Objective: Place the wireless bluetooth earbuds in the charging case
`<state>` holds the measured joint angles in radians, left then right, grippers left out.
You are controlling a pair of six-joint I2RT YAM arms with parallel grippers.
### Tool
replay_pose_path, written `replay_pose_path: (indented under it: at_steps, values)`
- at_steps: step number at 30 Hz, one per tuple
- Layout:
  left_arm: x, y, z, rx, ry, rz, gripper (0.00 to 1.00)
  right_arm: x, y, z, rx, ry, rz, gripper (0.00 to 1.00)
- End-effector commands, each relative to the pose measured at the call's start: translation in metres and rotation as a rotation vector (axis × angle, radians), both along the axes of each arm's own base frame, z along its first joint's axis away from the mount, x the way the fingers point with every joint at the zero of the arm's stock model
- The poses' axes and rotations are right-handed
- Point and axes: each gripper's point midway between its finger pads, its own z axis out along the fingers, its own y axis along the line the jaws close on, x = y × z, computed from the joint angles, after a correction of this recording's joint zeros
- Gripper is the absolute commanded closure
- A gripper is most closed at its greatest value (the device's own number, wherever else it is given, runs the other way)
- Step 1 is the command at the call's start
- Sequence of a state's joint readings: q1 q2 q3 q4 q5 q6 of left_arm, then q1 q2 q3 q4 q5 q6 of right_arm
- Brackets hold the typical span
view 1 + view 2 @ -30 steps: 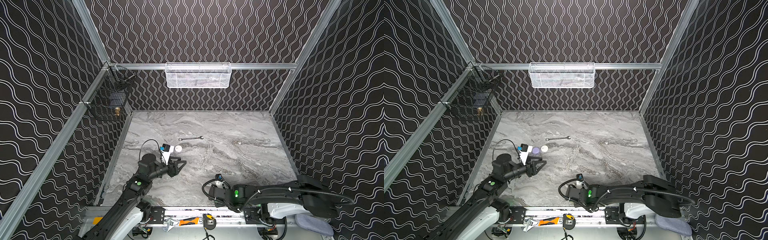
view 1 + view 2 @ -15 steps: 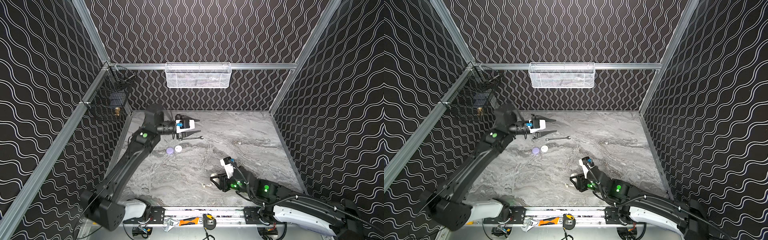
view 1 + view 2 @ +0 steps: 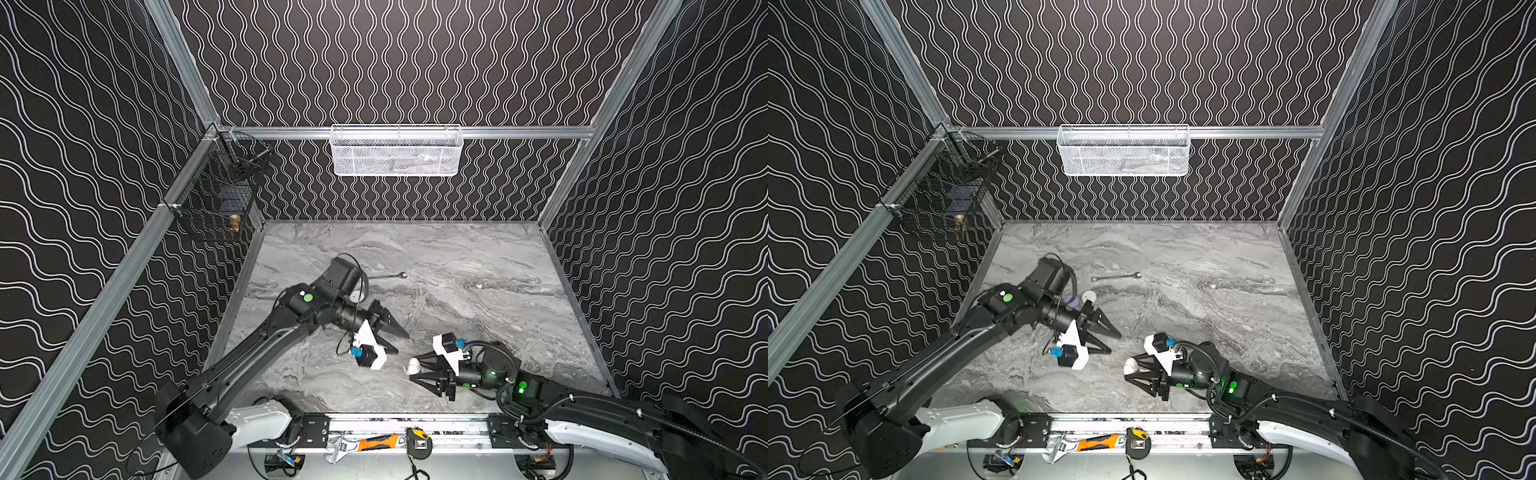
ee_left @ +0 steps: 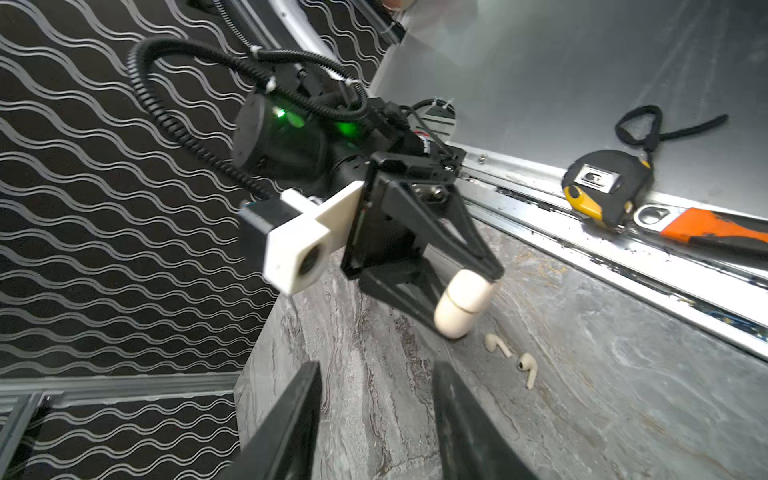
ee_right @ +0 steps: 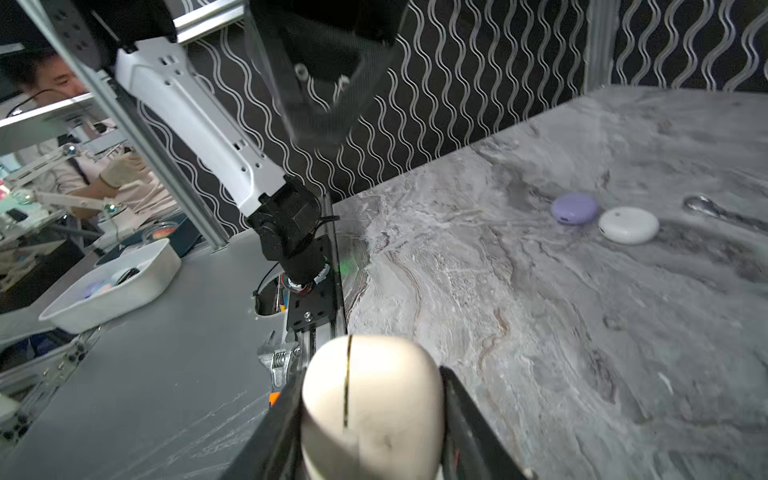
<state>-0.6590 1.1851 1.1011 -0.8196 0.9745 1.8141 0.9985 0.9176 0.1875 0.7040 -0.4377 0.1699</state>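
Two cream earbuds [image 4: 496,344] lie loose on the marble table [image 4: 623,395], side by side and close to the metal rail [image 4: 582,216] along its front edge. Well above them is the right gripper [image 4: 467,297], fingertips pinching the cream case [image 4: 463,305]. The case's lid is closed, and its seam shows as one thin dark line in the right wrist view, where the cream case [image 5: 370,407] fills the gap between the black fingers [image 5: 461,415].

Across from it is the left gripper [image 4: 374,415], fingers spread with nothing between them. It points at the case from nearby but touches neither the case nor the earbuds. Both top views show the pair facing each other near the front middle of the table [image 3: 478,257]: left gripper [image 3: 402,343] empty, right gripper [image 3: 413,369] with the pale case at its tip.

Further back on the left, a lavender case [image 5: 574,208] and a white case [image 5: 628,224] sit just beside each other. A slim wrench [image 3: 1116,276] lies behind them. A yellow-and-black tape measure [image 4: 602,187] rests outside the rail.
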Motion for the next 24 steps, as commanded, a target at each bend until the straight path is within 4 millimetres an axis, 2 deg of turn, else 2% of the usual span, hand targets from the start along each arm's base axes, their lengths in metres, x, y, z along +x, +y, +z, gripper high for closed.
replay_pose_path:
  at_steps: [1,4,7,11,17,24]
  values:
    - [-0.002,0.000,-0.016,0.055,-0.076,-0.002,0.50,-0.004,0.006,0.035,0.110,-0.148,0.123,0.94]
    - [-0.010,-0.001,-0.026,0.136,-0.070,-0.029,0.52,0.006,0.005,0.027,0.075,-0.118,0.141,0.96]
    - [-0.008,-0.003,-0.037,0.173,-0.092,-0.027,0.52,0.001,0.000,0.023,0.080,-0.134,0.148,0.88]
    - [-0.010,-0.005,-0.043,0.197,-0.111,-0.037,0.53,-0.003,-0.003,0.015,0.060,-0.130,0.166,0.88]
    - [-0.012,-0.006,-0.056,0.248,-0.144,-0.042,0.53,-0.004,-0.002,0.018,0.068,-0.140,0.165,0.88]
    - [-0.016,-0.012,-0.046,0.239,-0.163,-0.071,0.53,-0.012,0.011,0.015,0.033,-0.149,0.176,0.90]
